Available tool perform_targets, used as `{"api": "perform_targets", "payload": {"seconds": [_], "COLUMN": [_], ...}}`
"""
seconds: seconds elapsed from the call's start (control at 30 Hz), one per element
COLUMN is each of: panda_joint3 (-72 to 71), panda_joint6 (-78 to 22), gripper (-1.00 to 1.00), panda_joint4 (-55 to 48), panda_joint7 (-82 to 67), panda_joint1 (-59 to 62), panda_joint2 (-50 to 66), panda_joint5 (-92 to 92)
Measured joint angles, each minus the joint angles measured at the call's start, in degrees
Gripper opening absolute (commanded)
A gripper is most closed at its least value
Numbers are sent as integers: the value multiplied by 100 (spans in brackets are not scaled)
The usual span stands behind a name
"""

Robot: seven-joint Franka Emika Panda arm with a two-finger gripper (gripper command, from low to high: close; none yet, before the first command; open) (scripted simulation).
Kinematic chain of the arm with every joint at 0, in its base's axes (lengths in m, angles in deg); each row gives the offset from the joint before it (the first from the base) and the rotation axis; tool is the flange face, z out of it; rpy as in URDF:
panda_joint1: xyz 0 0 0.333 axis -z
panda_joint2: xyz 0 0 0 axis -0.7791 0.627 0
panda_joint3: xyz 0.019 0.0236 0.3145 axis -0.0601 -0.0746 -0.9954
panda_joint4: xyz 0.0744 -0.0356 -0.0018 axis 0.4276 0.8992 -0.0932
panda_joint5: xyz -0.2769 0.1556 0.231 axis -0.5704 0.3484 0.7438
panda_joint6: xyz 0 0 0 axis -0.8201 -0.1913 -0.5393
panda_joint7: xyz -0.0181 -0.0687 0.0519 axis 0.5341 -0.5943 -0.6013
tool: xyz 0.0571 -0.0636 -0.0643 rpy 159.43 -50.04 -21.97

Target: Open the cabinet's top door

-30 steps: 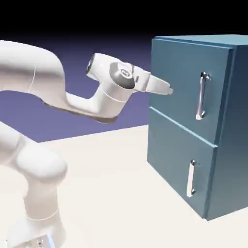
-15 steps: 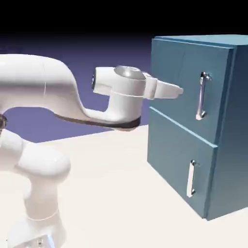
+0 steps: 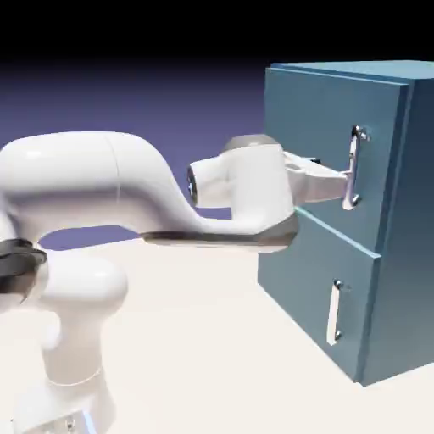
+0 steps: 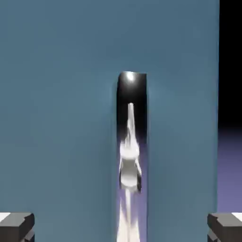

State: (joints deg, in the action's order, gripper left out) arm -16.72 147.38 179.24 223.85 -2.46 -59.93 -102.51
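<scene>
2 fingers (image 4: 17,226) spread wide, top door's handle (image 4: 131,156) centred between, untouched

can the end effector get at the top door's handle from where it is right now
Probably yes. The end effector is open, its fingertips straddle the handle on the top door, and nothing lies between.

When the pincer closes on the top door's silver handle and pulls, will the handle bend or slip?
The handle looks like a rigid metal bar, so it probably will not bend. Its shiny surface may be slippery. The open pincer straddles it, so it should catch the bar anyway.
</scene>
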Motion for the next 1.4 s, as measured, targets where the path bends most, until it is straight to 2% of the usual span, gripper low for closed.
{"api": "perform_targets", "payload": {"seconds": [0.17,0.2,0.27,0.73,0.93,1.1,1.4], "panda_joint3": [653,656,656,-1835,-3049,-4058,-5464], "panda_joint6": [-142,-142,-142,-1189,-1658,-1486,-2145], "gripper": [100,-100,-100,-100,-100,-100,-100], "panda_joint4": [-760,-763,-763,1243,2104,2375,3210], "panda_joint7": [100,101,101,101,-337,-113,-1195], "panda_joint1": [-1037,-1042,-1042,1865,2911,3871,4357], "panda_joint2": [379,380,380,384,-131,-217,-1313], "panda_joint5": [-138,-138,-138,1431,2663,3235,5479]}}
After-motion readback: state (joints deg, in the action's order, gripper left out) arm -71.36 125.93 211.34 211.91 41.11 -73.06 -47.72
